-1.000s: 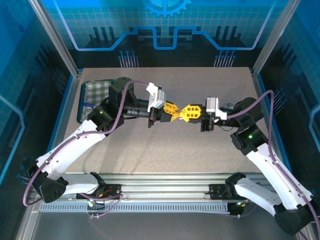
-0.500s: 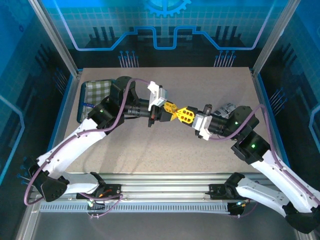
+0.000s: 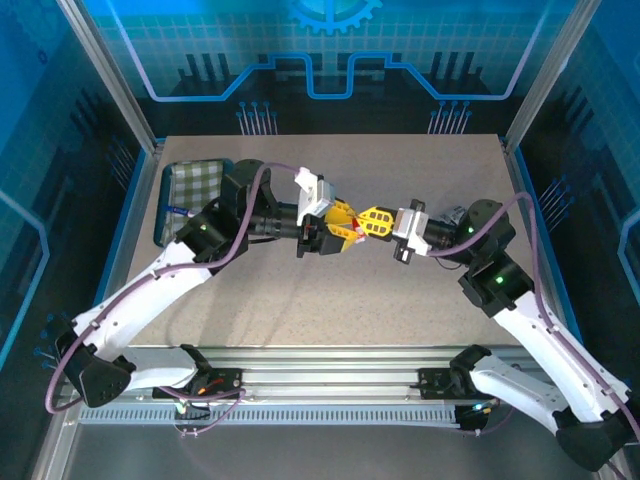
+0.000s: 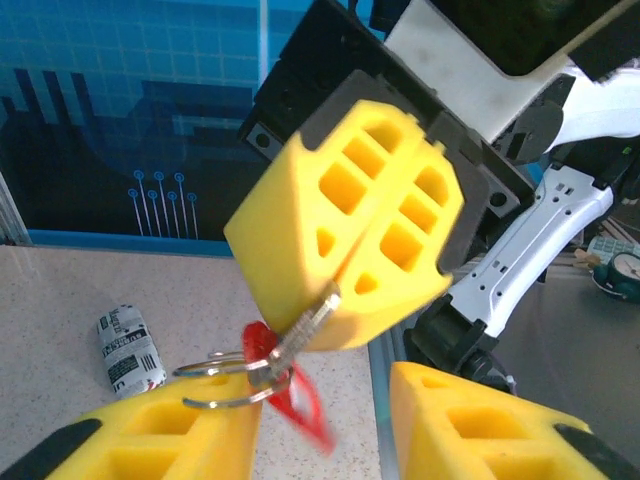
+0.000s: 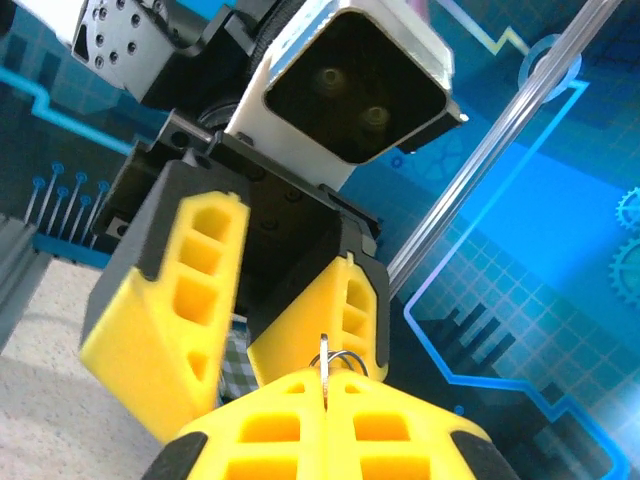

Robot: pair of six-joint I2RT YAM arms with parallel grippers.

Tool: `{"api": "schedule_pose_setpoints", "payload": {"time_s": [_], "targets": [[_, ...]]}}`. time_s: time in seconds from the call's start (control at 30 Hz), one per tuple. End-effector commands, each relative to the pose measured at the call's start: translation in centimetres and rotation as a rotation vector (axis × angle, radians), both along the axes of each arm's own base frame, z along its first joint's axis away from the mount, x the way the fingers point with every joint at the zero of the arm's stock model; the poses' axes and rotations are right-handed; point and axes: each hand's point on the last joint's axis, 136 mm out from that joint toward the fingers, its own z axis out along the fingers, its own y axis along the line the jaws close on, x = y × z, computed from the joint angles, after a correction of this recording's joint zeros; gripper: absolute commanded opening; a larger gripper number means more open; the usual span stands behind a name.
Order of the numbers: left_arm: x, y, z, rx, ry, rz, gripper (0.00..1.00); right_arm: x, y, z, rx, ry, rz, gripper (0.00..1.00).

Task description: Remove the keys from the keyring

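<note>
key [image 4: 305,325] pinched, keyring [image 4: 300,405] dangling

my right jaws clamp the key above the desk [image 3: 300,300], so the keyring hangs off it between my left jaws. those stand parted, gripping nothing, placed, i judge, to catch it and pull.

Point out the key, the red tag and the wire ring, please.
key [image 4: 305,325]: left wrist view, mid shaft.
red tag [image 4: 301,405]: left wrist view, lower half.
wire ring [image 4: 210,363]: left wrist view, upper loop.
</note>
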Motion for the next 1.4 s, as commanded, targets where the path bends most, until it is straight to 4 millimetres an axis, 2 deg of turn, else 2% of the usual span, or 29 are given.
{"api": "schedule_pose_setpoints", "payload": {"time_s": [0.0, 0.17, 0.27, 0.5, 0.6, 0.77, 0.93, 1.03, 1.13, 1.23, 1.3, 1.37], "targets": [[-1.4, 0.6, 2.4, -0.063, -0.078, -0.013, 0.44, -0.7, -0.2, 0.3, 0.052, 0.088, 0.078, 0.00], [-0.6, 1.3, 1.8, -0.060, -0.096, 0.065, 0.53, -0.6, -0.6, 0.8, 0.085, 0.149, 0.121, 0.00], [0.6, 2.0, 1.7, -0.076, -0.105, 0.145, 0.61, -0.7, -0.7, 1.3, 0.110, 0.174, 0.159, 0.00], [2.7, 4.1, 2.4, -0.162, -0.132, 0.286, 0.67, -0.8, -0.8, 2.3, 0.164, 0.250, 0.246, 0.00], [2.7, 4.2, 2.7, -0.186, -0.130, 0.281, 0.67, -0.8, -0.7, 2.4, 0.181, 0.268, 0.263, 0.00], [1.8, 3.3, 3.5, -0.206, -0.106, 0.195, 0.62, -0.7, -0.7, 2.3, 0.182, 0.283, 0.270, 0.00], [1.2, 2.7, 4.2, -0.203, -0.081, 0.127, 0.50, -0.7, -0.6, 2.2, 0.179, 0.278, 0.264, 0.00], [1.1, 2.5, 4.5, -0.207, -0.069, 0.108, 0.45, -0.5, -0.5, 1.8, 0.163, 0.276, 0.246, 0.00], [0.9, 2.5, 4.8, -0.211, -0.069, 0.094, 0.45, -0.3, -0.5, 1.6, 0.159, 0.270, 0.229, 0.00], [0.9, 2.2, 4.6, -0.199, -0.053, 0.076, 0.43, -0.2, -0.5, 1.6, 0.162, 0.266, 0.218, 0.00], [0.7, 2.0, 4.6, -0.193, -0.043, 0.052, 0.36, -0.2, -0.6, 1.7, 0.164, 0.259, 0.215, 0.00], [0.7, 1.8, 4.4, -0.184, -0.033, 0.043, 0.33, -0.1, -0.6, 1.8, 0.167, 0.256, 0.210, 0.00]]}}
